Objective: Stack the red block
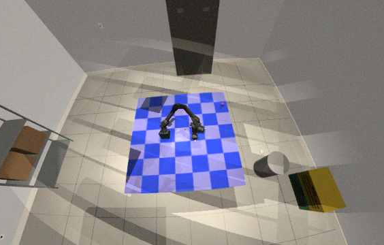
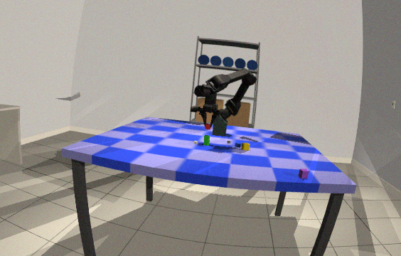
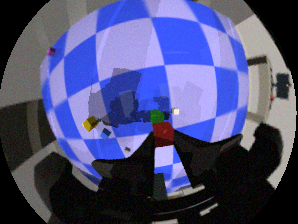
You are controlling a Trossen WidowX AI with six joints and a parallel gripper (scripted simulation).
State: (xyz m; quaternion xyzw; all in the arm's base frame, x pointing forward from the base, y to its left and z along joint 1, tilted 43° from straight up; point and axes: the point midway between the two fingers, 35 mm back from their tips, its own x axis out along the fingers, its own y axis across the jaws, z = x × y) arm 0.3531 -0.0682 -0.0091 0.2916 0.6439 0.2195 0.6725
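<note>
The gripper (image 2: pixel 207 124) is clamped on the red block (image 2: pixel 207 126), holding it in the air above the table (image 2: pixel 200 167) and just over the green tower (image 2: pixel 206 140). In the wrist view the red block (image 3: pixel 164 133) partly covers the tower (image 3: pixel 157 116). The tower stands upright. A yellow block (image 2: pixel 245 146) sits near. No writing is readable.

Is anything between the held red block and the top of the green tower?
No. In the exterior view the red block, clamped in the gripper, hangs above the green tower with only open air between them.
</note>
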